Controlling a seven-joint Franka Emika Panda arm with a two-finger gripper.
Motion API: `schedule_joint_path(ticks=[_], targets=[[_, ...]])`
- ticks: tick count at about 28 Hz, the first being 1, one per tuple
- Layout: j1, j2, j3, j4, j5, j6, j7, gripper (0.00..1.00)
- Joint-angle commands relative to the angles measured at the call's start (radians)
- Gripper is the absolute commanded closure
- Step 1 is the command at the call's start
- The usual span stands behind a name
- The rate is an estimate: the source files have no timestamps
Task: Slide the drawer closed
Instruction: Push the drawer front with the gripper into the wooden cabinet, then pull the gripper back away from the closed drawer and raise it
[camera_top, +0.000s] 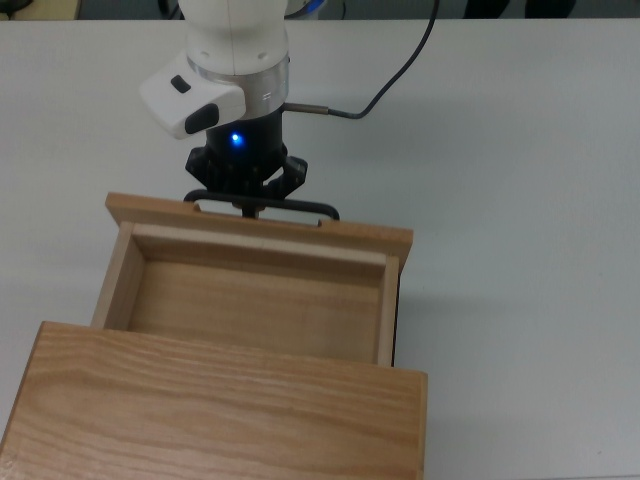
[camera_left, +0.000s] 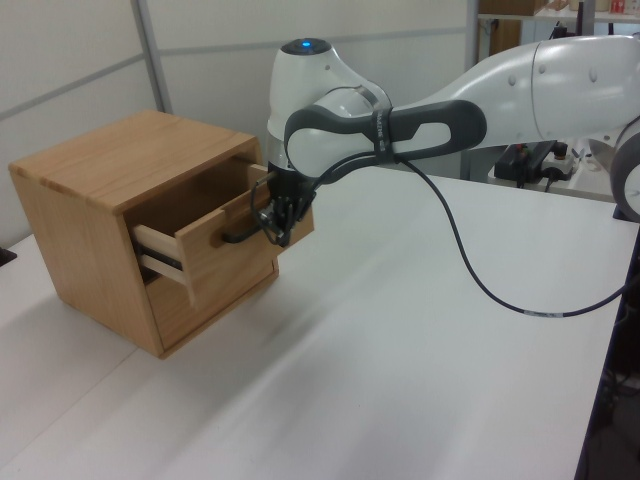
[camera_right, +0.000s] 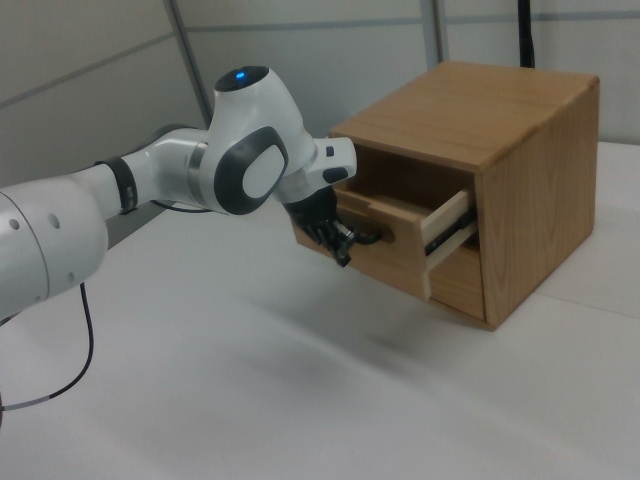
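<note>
The drawer (camera_top: 250, 300) is a light wooden tray that sticks partly out of the wooden cabinet (camera_top: 220, 410). A thin black bar handle (camera_top: 300, 208) runs along its front panel. My gripper (camera_top: 250, 207) points down at the middle of that handle, shut, with its tips against the bar and the front panel. In the left view the drawer (camera_left: 215, 265) juts a short way out of the cabinet (camera_left: 120, 155), with the gripper (camera_left: 275, 228) at its front. The right view shows the same contact between gripper (camera_right: 340, 245) and drawer (camera_right: 400, 250).
A black cable (camera_top: 390, 75) trails from my wrist across the white table (camera_top: 520, 250). In the left view the cable (camera_left: 480, 270) loops over the tabletop. Dark equipment (camera_left: 535, 155) stands at the far right behind the table.
</note>
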Motion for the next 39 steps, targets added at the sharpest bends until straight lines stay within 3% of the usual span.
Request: schedule_joint_path(ticks=[1,8,24,39], targets=[[0.004,0.024,-0.014,0.023,-0.017,0.150,0.031,1.00],[-0.001,0.060,-0.017,0.023,-0.030,0.383,0.037,1.00],[-0.022,0.153,-0.017,0.021,-0.031,0.692,0.035,1.00],[-0.034,0.161,-0.017,0.009,-0.031,0.737,0.020,1.00]])
